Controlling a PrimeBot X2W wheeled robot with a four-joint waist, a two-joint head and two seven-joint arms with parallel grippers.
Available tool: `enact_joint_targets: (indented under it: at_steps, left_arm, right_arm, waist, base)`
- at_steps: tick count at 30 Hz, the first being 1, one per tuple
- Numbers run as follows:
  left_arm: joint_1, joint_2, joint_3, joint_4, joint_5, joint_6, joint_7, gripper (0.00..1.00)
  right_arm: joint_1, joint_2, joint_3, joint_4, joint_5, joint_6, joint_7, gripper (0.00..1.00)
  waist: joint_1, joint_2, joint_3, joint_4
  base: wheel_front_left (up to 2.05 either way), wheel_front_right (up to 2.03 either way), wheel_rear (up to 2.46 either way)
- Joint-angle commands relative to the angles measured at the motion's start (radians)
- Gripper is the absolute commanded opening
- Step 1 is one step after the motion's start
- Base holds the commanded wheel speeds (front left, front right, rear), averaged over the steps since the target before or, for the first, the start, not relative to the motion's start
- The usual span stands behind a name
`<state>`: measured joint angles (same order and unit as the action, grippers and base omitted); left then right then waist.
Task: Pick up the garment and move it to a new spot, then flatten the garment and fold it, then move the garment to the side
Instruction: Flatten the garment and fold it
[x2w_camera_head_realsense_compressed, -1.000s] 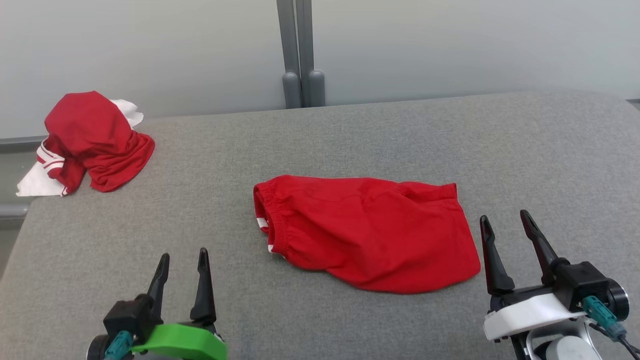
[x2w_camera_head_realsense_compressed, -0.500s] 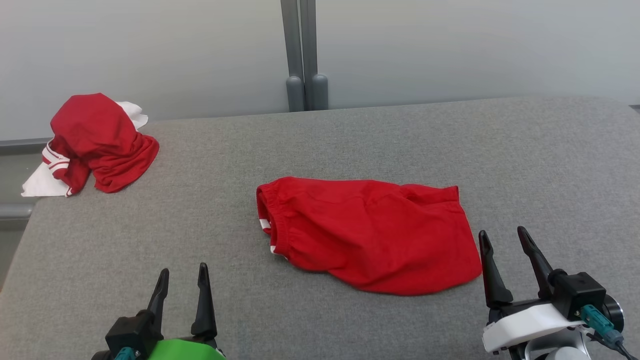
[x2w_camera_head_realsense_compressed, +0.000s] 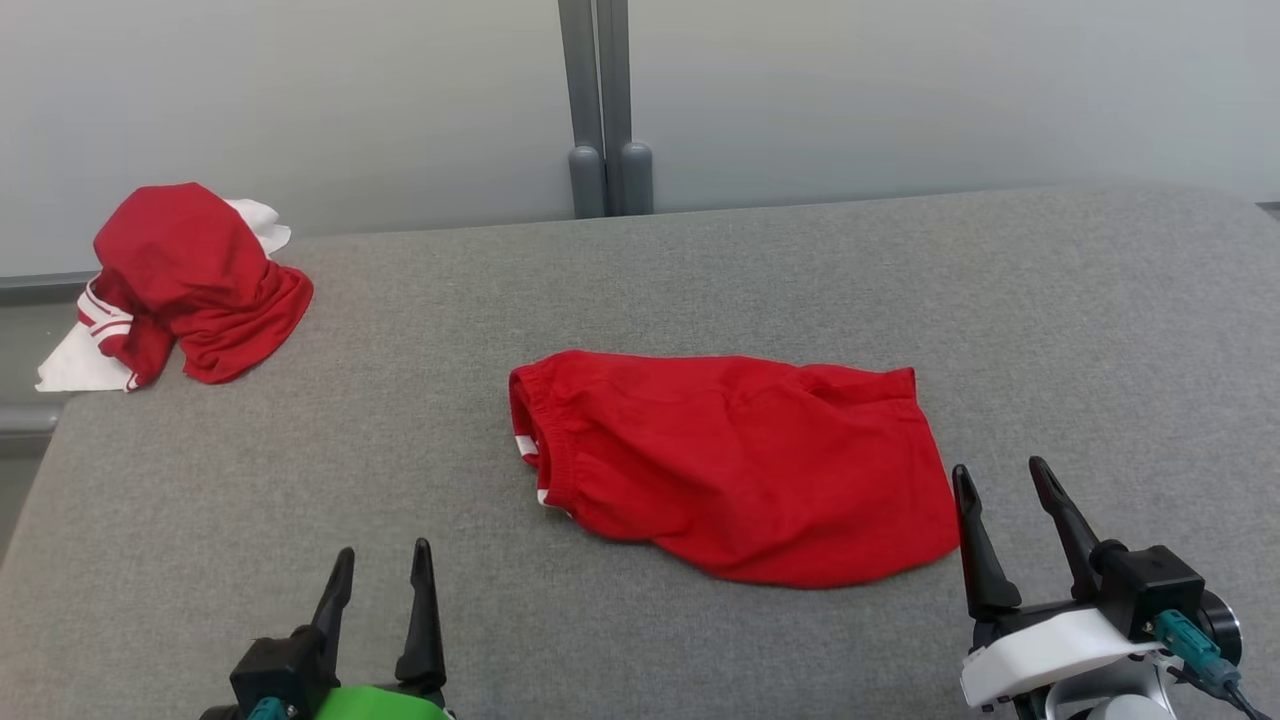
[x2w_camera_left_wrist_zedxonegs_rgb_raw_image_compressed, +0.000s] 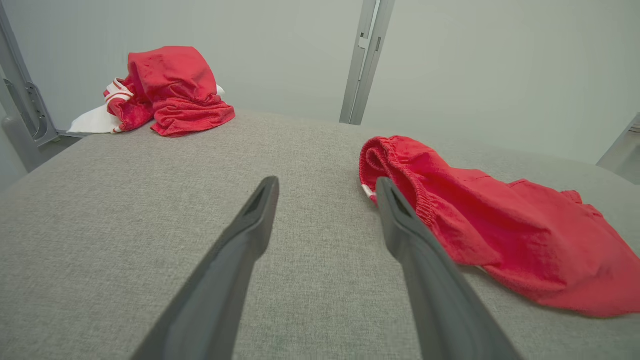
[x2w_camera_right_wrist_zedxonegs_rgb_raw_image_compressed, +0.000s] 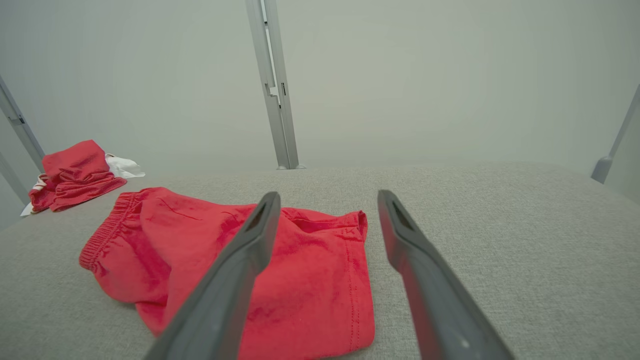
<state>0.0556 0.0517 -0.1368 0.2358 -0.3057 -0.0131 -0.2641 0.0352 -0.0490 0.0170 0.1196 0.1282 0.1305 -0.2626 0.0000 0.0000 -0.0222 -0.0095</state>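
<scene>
The red garment (x2w_camera_head_realsense_compressed: 735, 465) lies loosely spread on the grey counter (x2w_camera_head_realsense_compressed: 800, 270), between the two end effectors and a little beyond their fingertips.

The right end effector (x2w_camera_head_realsense_compressed: 1000, 467) hovers just beside the garment's near right corner. Its two dark fingers are spread apart with nothing between them, and the inner finger is close to the cloth edge; whether it touches cannot be told. In the right wrist view the garment (x2w_camera_right_wrist_zedxonegs_rgb_raw_image_compressed: 310, 280) sits ahead and to the left of this end effector (x2w_camera_right_wrist_zedxonegs_rgb_raw_image_compressed: 328, 194), running under the left finger, while bare counter lies before the right finger.

The left end effector (x2w_camera_head_realsense_compressed: 383, 548) is also spread wide and empty. It stands apart from the garment, whose elastic waistband (x2w_camera_head_realsense_compressed: 545, 440) faces it from ahead and to its right. In the left wrist view the garment (x2w_camera_left_wrist_zedxonegs_rgb_raw_image_compressed: 500, 235) stretches away to the right of this end effector (x2w_camera_left_wrist_zedxonegs_rgb_raw_image_compressed: 326, 181), the waistband end just past the right fingertip.

Well beyond the left end effector, at the counter's far left corner, sits a heap of red and white clothes (x2w_camera_head_realsense_compressed: 185, 280).
</scene>
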Motion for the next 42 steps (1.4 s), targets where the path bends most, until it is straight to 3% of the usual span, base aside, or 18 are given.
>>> enact_joint_targets:
  at_steps: [1,12,26,28,29,35,42]
  left_arm:
    - [-0.008,-0.001,-0.011,0.012,0.008,-0.008,-0.001,1.00]
    - [-0.144,0.000,-0.102,0.154,0.027,-0.057,0.029,1.00]
    - [-0.328,0.010,-0.112,0.341,0.001,-0.066,0.075,1.00]
    - [-0.335,0.011,-0.122,0.350,0.000,-0.074,0.069,0.38]
    - [-0.338,0.011,-0.127,0.350,0.001,-0.076,0.065,0.01]
    - [-0.307,0.010,-0.158,0.291,-0.007,-0.093,0.026,0.00]
    - [-0.194,0.018,-0.186,0.069,-0.009,-0.098,0.010,0.00]
  right_arm:
    - [-0.009,-0.003,0.001,0.002,0.004,0.000,-0.003,1.00]
    - [-0.039,-0.002,0.011,0.000,-0.007,0.000,-0.003,1.00]
    - [-0.091,-0.002,0.012,-0.017,0.013,0.000,-0.003,1.00]
    - [-0.091,-0.002,0.007,-0.017,0.013,0.000,-0.003,1.00]
    - [-0.091,-0.002,0.004,-0.016,0.014,0.000,-0.003,1.00]
    - [-0.083,-0.002,-0.012,-0.014,0.013,0.000,-0.003,1.00]
    - [-0.063,-0.003,-0.016,-0.005,0.009,0.000,-0.003,1.00]
  waist:
    - [0.0000,0.0000,0.006,-0.008]
    - [0.0000,0.0000,0.078,-0.102]
    - [0.0000,0.0000,0.200,-0.197]
    - [0.0000,0.0000,0.203,-0.198]
    - [0.0000,0.0000,0.203,-0.198]
    - [0.0000,0.0000,0.181,-0.169]
    - [0.0000,0.0000,0.140,-0.112]
  base:
    - [0.00,0.00,0.00]
    - [0.00,0.00,0.00]
    - [0.00,0.00,0.00]
    - [0.00,0.00,0.00]
    - [0.00,0.00,0.00]
    - [0.00,0.00,0.00]
    - [0.00,0.00,0.00]
